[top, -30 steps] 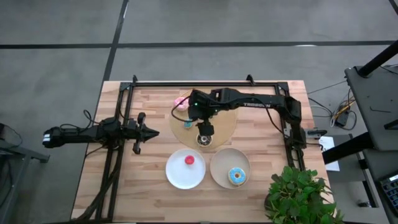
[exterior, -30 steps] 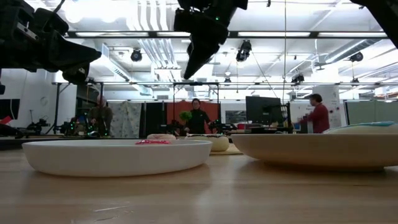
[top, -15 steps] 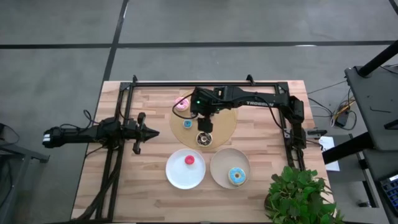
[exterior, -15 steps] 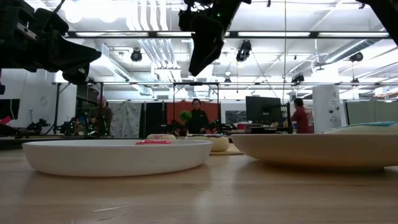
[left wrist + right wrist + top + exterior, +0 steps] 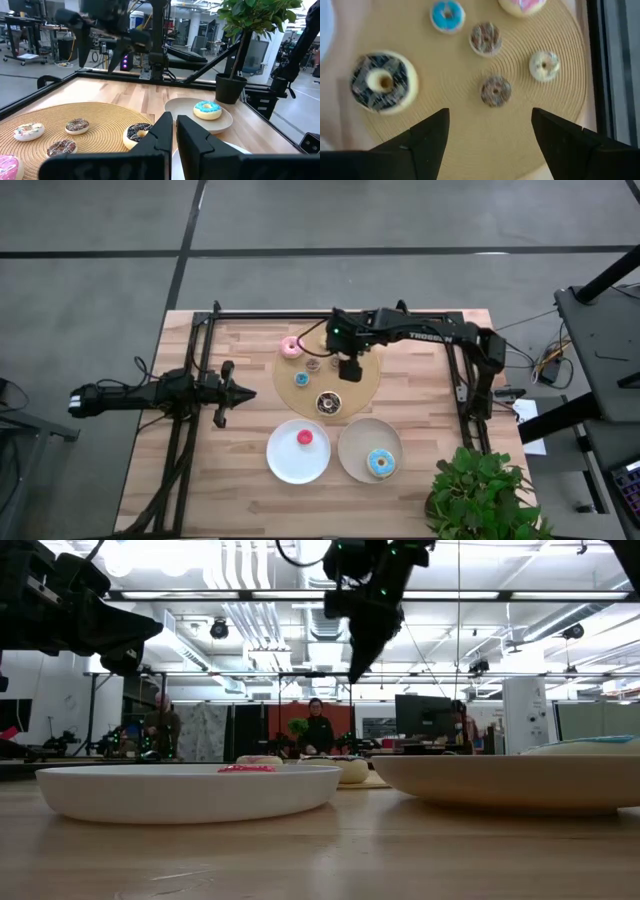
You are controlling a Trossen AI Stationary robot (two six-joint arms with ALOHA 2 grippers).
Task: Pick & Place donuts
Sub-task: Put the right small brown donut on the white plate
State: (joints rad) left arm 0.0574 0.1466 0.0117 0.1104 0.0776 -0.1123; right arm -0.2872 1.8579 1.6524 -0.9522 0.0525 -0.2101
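- Left gripper (image 5: 226,392) parked over the counter (image 5: 230,470), well left of the board, jaws clenched on nothing. Idle.
- White plate (image 5: 280,465): red donut (image 5: 304,437) in it. That one looks placed.
- Tan plate (image 5: 352,458), just right of the white one: light blue donut (image 5: 380,463) in it. Also looks placed.
- Round woven board (image 5: 368,375) behind the plates holds the rest: pink donut (image 5: 291,347) at its left edge, small blue donut (image 5: 301,379), chocolate donut (image 5: 327,402) near the front edge, plus small ones in the middle; right wrist view gives a brown donut (image 5: 495,91), a second brown donut (image 5: 485,38) and a tan donut (image 5: 544,65).
- Right gripper (image 5: 349,369) hovers above the middle-right of the board, jaws released and empty, straddling the spot just by the brown donut in its own wrist view.
- Tally, my read: two of eight done, six left on the board. Next pick is probably one of the small ones under the right gripper; no descent or contact visible.
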